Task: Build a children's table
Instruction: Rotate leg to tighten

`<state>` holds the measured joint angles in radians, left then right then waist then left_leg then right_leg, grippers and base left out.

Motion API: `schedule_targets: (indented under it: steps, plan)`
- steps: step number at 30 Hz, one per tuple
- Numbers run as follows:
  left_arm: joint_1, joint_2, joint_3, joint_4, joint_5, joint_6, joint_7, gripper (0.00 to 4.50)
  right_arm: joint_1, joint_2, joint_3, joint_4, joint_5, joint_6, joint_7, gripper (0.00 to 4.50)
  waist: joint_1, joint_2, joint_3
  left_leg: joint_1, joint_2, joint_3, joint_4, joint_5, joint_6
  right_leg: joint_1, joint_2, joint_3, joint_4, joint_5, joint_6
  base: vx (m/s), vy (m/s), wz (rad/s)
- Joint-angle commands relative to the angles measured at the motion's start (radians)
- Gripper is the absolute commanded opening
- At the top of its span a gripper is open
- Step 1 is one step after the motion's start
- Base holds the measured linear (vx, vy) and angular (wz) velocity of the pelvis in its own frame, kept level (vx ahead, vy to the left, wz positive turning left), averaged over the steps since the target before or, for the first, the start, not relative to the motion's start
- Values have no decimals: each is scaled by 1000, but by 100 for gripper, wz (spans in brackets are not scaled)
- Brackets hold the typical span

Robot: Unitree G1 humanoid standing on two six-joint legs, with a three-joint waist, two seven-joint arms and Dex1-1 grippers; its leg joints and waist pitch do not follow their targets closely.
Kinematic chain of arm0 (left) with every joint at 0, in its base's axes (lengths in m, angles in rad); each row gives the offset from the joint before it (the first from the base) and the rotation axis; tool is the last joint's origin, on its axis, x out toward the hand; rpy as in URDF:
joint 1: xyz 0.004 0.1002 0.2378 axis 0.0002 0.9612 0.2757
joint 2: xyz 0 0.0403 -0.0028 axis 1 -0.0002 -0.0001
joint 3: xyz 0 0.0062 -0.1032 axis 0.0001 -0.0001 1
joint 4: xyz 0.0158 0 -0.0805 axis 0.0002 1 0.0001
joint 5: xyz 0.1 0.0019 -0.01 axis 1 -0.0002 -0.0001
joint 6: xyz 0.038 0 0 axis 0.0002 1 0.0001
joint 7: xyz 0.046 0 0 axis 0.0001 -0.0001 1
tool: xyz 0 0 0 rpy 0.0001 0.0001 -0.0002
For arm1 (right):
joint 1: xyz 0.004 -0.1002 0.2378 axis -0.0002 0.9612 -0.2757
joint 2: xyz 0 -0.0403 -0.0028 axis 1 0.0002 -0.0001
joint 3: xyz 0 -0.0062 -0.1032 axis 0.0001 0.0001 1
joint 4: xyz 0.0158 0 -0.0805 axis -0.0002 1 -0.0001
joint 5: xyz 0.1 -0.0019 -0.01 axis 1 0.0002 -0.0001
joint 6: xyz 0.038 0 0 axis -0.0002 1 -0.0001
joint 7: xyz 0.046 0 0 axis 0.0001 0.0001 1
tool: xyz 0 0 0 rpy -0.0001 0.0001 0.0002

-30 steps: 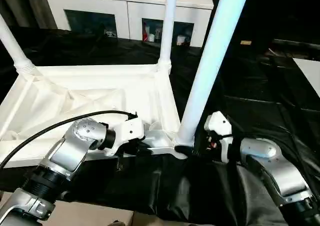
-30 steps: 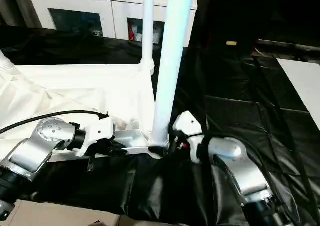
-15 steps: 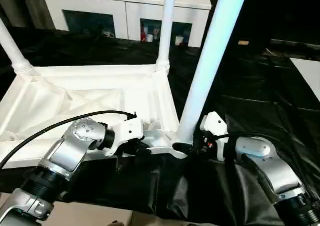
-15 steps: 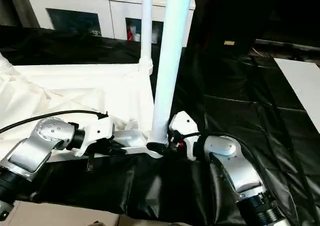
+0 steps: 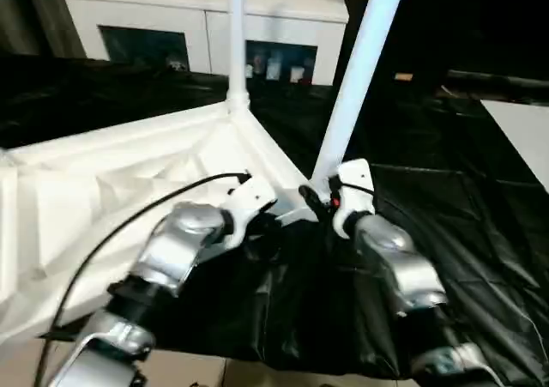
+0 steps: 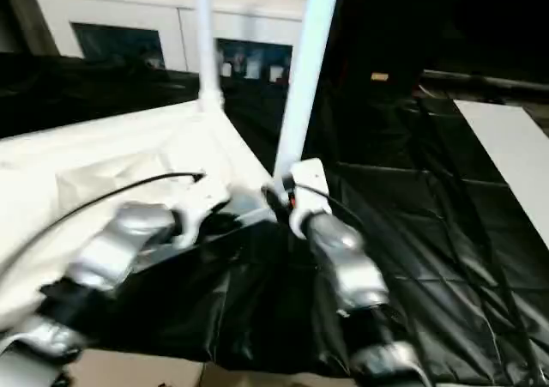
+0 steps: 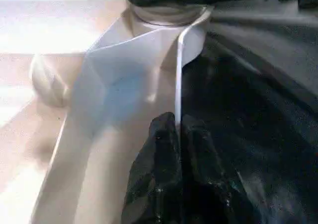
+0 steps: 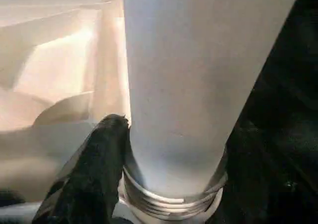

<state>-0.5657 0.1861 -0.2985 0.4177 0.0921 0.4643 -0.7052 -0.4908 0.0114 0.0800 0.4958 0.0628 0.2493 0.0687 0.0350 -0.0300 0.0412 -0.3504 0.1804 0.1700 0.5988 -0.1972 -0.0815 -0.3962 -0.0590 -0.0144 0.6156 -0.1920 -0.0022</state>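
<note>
The children's table lies upside down: its white ribbed top (image 5: 129, 172) rests on a black sheet. A far leg (image 5: 234, 44) stands upright in its corner socket. A near leg (image 5: 356, 78) rises from the front right corner. My left gripper (image 5: 273, 224) is shut on the top's thin rim (image 7: 177, 85) just beside that corner. My right gripper (image 5: 316, 196) wraps the near leg at its base. One black finger (image 8: 107, 149) presses against the leg (image 8: 179, 85) just above its threaded collar (image 8: 169, 199). The other finger is hidden behind the leg.
A white cabinet with glass doors (image 5: 197, 27) stands behind the table. The black sheet (image 5: 446, 190) spreads wide to the right, with a white panel (image 5: 527, 130) at the far right edge. Pale floor (image 5: 197, 374) shows at the front.
The table has turned on the black sheet. My right gripper has moved in from beside the near leg and narrowed around its base. The left gripper keeps its grip on the rim.
</note>
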Motion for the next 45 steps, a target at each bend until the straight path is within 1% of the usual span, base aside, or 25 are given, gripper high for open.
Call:
schedule_targets:
  steps: [1, 3, 4, 6, 7, 11, 14, 16, 17, 18, 19, 20, 21, 22, 24, 27, 28, 30, 32, 34, 38, 39, 40, 43, 45]
  plan:
    - [-21, -75, -4, 36, -13, 3, 70, 0, 0, 43, 11, 136, -11, 18, -49, 261, -1, -2, -48, 1, 31, -13, -82, -258, -26, 34, -62, 33, -81, -262, -165, 0, 0, 0]
    - [-34, -95, -8, 59, -3, 1, 89, 0, -25, 60, 19, 167, -15, 3, -41, 261, 1, 3, -48, 3, 30, -12, -82, -273, -14, 32, -62, 33, -84, -270, -157, 0, 0, 0]
    - [-42, -106, -8, 71, 1, 3, 101, 0, -37, 76, 10, 175, 7, -21, 1, 296, 1, 3, -48, 0, 30, -12, -82, -271, -9, 33, -63, 34, -85, -263, -155, 0, 0, 0]
    - [-54, -100, -10, 81, 12, -4, 110, 0, -32, 81, 12, 120, 27, -64, 78, 317, 4, 2, -48, 1, 31, -12, -83, -273, 2, 33, -62, 33, -85, -258, -150, 0, 0, 0]
    - [-55, -93, -11, 80, 15, -9, 106, 0, -29, 76, 16, 110, 24, -68, 82, 331, 5, -4, -50, -4, 31, -12, -84, -260, 7, 36, -63, 32, -84, -247, -151, 0, 0, 0]
    - [-50, -57, -11, 74, 23, -28, 81, 0, -2, 38, 16, 52, 19, -77, 96, 346, 7, 1, -48, -4, 32, -14, -86, -268, 12, 34, -64, 31, -87, -277, -146, 0, 0, 0]
    - [-43, -38, -11, 64, 26, -38, 60, 0, 17, 5, 22, 13, 8, -73, 108, 372, 6, 1, -48, -4, 33, -14, -87, -272, 11, 31, -64, 32, -89, -290, -147, 0, 0, 0]
    - [-20, 8, -22, 21, 30, -44, 7, 0, 74, -67, 22, -104, 21, -49, 194, 372, 13, 2, -49, -4, 36, -12, -85, -262, 22, 33, -62, 34, -88, -253, -144, 0, 0, 0]
    - [-15, 17, -24, 13, 30, -44, -2, 0, 84, -79, 19, -124, 24, -44, 215, 372, 12, 1, -50, -9, 35, -12, -84, -244, 25, 37, -63, 34, -83, -231, -149, 0, 0, 0]
    - [2, 54, -34, -22, 27, -52, -49, 0, 119, -137, 25, -198, 44, -28, 311, 372, 14, 4, -50, -12, 35, -13, -85, -225, 30, 41, -63, 32, -83, -208, -153, 0, 0, 0]
    - [2, 54, -34, -22, 27, -52, -49, 0, 119, -137, 25, -198, 44, -28, 311, 372, 14, 7, -50, -15, 35, -14, -85, -216, 33, 42, -64, 32, -80, -194, -156, 0, 0, 0]
    - [10, 72, -39, -37, 23, -54, -72, 0, 135, -167, 34, -232, 50, -24, 360, 372, 10, 9, -52, -17, 37, -14, -84, -198, 36, 43, -63, 31, -77, -164, -166, 0, 0, 0]
    - [24, 106, -50, -62, 9, -82, -134, 0, 158, -215, 44, -277, 65, -19, 433, 372, 11, 6, -57, -18, 37, -12, -76, -157, 55, 48, -63, 31, -70, -89, -191, 0, 0, 0]
    - [36, 137, -60, -86, -3, -92, -186, 0, 178, -259, 54, -315, 79, -17, 496, 372, 13, 7, -58, -17, 38, -11, -75, -141, 65, 48, -63, 32, -67, -58, -197, 0, 0, 0]
    - [70, 229, -100, -147, -36, -184, -354, 0, 221, -366, 90, -396, 123, -10, 650, 372, 15, 9, -57, -18, 40, -11, -73, -113, 89, 49, -62, 31, -61, 7, -216, 0, 0, 0]
    - [82, 289, -123, -180, -53, -206, -455, 0, 242, -423, 107, -449, 171, 22, 752, 372, 18, 11, -54, -10, 42, -6, -73, -135, 101, 45, -61, 30, -59, 10, -247, 0, 0, 0]
    - [81, 303, -125, -186, -58, -205, -477, 0, 247, -440, 112, -467, 186, 35, 786, 372, 19, 22, -49, -8, 45, -6, -76, -161, 93, 39, -62, 31, -63, -27, -247, 0, 0, 0]
    - [79, 339, -122, -216, -83, -192, -538, 0, 254, -481, 129, -504, 199, 66, 865, 372, 24, 13, -49, 0, 48, -5, -79, -195, 77, 38, -61, 30, -67, -88, -243, 0, 0, 0]
    - [77, 347, -120, -220, -84, -192, -548, 0, 256, -496, 139, -510, 194, 66, 887, 372, 27, 18, -45, -1, 49, -5, -82, -206, 57, 34, -64, 31, -69, -124, -239, 0, 0, 0]
    - [71, 361, -121, -213, -75, -206, -552, 0, 259, -520, 162, -513, 182, 63, 919, 372, 27, 16, -46, -2, 48, -5, -82, -217, 39, 35, -63, 32, -70, -134, -235, 0, 0, 0]
    - [62, 374, -116, -199, -80, -227, -558, 0, 264, -550, 194, -518, 178, 55, 960, 372, 26, 11, -48, -6, 44, -5, -79, -197, 40, 40, -66, 33, -68, -127, -222, 0, 0, 0]
    - [62, 375, -114, -198, -79, -228, -563, 0, 258, -544, 196, -508, 167, 51, 952, 346, 27, 12, -50, -6, 45, -5, -77, -182, 44, 40, -67, 33, -67, -112, -226, 0, 0, 0]
    - [62, 375, -113, -197, -78, -229, -566, 0, 253, -539, 198, -500, 157, 46, 946, 338, 29, 2, -51, -9, 44, -5, -76, -161, 50, 42, -67, 32, -63, -97, -227, 0, 0, 0]
    - [65, 377, -111, -203, -81, -225, -568, 0, 238, -518, 185, -483, 158, 52, 930, 332, 28, 4, -51, -7, 44, -4, -75, -152, 53, 40, -66, 31, -63, -89, -232, 0, 0, 0]
    - [66, 376, -111, -205, -81, -224, -567, 0, 232, -511, 180, -478, 163, 51, 925, 305, 29, 5, -51, -7, 44, -4, -75, -154, 52, 39, -66, 31, -63, -96, -234, 0, 0, 0]
